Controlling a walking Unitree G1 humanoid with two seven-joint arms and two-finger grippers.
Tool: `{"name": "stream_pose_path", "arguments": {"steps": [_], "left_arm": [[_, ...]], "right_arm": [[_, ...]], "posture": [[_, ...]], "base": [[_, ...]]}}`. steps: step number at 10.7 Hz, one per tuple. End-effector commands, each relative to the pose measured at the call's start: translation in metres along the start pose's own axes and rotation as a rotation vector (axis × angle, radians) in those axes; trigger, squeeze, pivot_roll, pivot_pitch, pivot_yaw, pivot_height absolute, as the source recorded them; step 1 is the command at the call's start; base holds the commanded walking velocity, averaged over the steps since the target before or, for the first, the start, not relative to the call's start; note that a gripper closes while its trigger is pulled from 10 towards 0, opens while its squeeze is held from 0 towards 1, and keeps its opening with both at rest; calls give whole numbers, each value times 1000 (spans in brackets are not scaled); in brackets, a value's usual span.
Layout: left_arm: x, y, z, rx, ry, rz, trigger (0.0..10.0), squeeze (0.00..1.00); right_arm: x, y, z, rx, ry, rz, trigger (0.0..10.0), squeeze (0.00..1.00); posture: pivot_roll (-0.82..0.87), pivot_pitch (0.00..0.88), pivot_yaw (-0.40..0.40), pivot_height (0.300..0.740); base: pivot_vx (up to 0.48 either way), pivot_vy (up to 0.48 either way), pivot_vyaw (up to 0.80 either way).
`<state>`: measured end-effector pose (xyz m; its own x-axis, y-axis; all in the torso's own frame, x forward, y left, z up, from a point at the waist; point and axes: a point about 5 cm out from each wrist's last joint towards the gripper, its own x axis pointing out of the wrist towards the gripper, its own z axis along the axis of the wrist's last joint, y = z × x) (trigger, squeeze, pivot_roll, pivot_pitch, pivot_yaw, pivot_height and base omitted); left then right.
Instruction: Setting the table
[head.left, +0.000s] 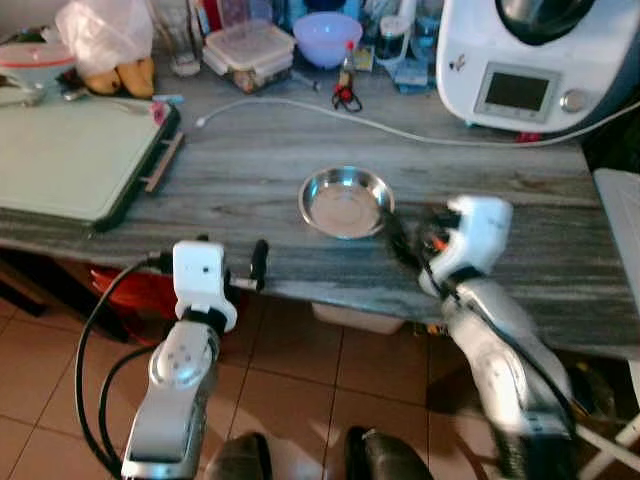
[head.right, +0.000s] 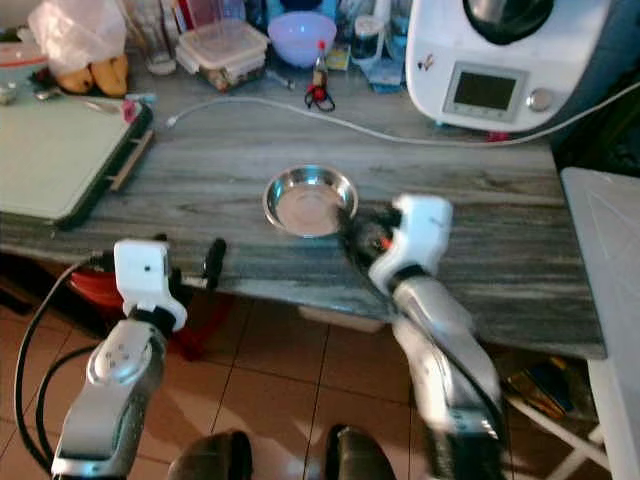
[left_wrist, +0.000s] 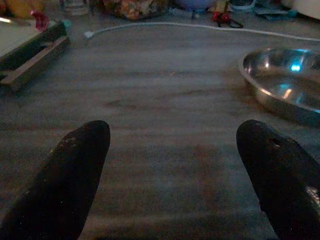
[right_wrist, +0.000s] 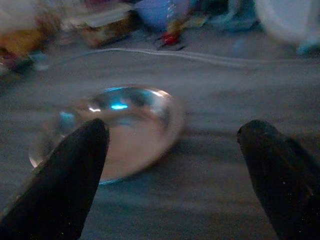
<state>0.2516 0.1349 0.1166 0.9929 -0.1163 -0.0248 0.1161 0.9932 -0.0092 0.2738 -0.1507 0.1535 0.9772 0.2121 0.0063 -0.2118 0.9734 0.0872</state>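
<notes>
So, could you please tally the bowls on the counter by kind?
Steel bowl: 1
Lavender plastic bowl: 1
White bowl with red rim: 1
Total: 3

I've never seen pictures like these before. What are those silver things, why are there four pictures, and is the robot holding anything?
The silver things are a robot's two arms. Each ends in a gripper with two black fingers. Two pictures come from cameras on its head, looking down at a grey wooden counter. The other two come from small cameras on its wrists, looking out between the fingers.

The left gripper is at the counter's front edge, open and holding nothing. The right gripper is open too, right beside a shiny metal bowl, but not holding it.

Farther back are a white cable, a big white kitchen machine, a purple bowl, a plastic food box and, to the left, a pale green board.
</notes>
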Motion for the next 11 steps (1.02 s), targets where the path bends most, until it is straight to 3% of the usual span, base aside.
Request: {"name": "stream_pose_path", "arguments": {"steps": [1,3,4,7,11], "left_arm": [[-2,2,0,-8,5,13,10000,0],[2,2,5,-4,-10,5,10000,0],[2,2,2,-2,-4,1,10000,0],[4,1,2,-6,-12,10,10000,0],[9,8,5,19,-19,-4,10000,0]], "right_arm": [[-8,-2,3,-102,-44,-34,10000,0],[-14,-11,-1,-85,-27,-109,10000,0],[-17,-16,1,-186,-32,-134,10000,0],[-26,-30,1,-212,-61,-234,10000,0],[-19,-29,1,-177,-75,-257,10000,0]], "posture": [[-30,117,7,740],[-33,120,9,740],[-35,99,8,740],[-39,44,10,740],[-44,39,37,740]], "base": [[0,0,0],[-266,0,0],[-296,0,0],[-304,0,0],[-303,0,0]]}}
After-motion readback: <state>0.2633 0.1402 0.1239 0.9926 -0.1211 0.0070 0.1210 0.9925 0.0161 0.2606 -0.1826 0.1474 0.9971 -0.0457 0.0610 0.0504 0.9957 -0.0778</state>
